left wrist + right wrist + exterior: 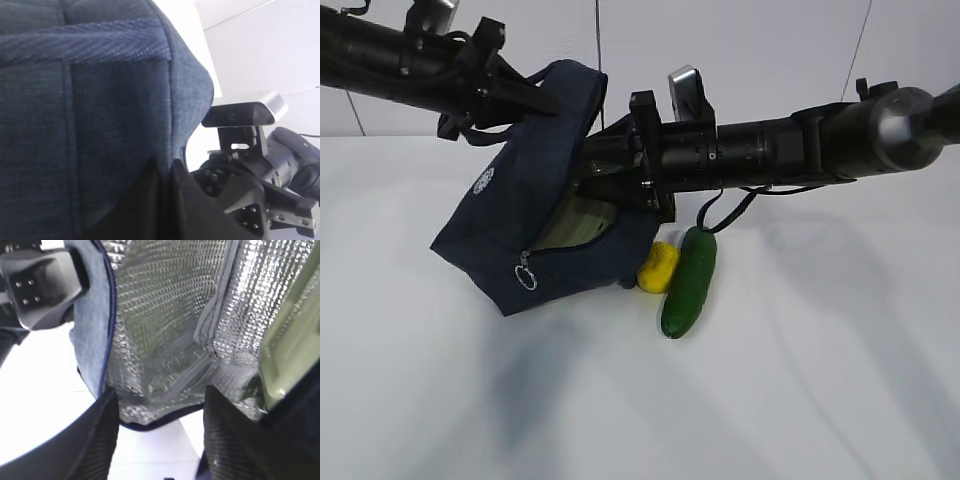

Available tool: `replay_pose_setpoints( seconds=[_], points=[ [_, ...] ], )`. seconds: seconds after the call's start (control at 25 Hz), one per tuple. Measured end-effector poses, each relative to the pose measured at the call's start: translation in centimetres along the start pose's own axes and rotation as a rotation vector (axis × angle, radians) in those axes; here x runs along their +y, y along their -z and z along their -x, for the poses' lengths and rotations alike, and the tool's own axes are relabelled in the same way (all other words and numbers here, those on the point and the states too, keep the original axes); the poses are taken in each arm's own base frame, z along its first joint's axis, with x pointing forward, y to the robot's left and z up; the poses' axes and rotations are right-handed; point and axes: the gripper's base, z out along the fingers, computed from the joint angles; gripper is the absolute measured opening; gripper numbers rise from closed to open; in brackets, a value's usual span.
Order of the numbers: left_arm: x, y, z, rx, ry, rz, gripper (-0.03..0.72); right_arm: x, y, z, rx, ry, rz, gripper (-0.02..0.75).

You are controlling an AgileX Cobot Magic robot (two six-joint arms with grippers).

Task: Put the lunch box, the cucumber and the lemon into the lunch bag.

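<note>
Surface (800,380): white, matte, plain. Lemon (658,267) and cucumber (688,281) lie directly on it, side by side, touching or nearly so; cucumber angled, right of lemon. Lunch bag (510,235) tilted, lower corner resting on surface, just left of lemon.

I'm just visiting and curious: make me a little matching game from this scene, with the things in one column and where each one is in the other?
Things:
1. lunch box
2. lemon
3. cucumber
4. lunch bag

Places:
A. lying on the white table, farthest right of the group
B. held up by its top by the left claw
C. inside the bag, pale green lid showing
D. on the table between the bag and the cucumber

Pairs: 1-C, 2-D, 3-A, 4-B
</note>
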Motion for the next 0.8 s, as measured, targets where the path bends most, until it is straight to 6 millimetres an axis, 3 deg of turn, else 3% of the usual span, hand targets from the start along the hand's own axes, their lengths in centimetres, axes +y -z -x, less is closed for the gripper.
replay_pose_setpoints(
  seconds=[0.8],
  points=[
    [3.2,4.5,0.4,0.084,0.040,0.051,-0.007,-0.1,0.1,-0.8,0.127,0.139,-0.072,0.404]
  ],
)
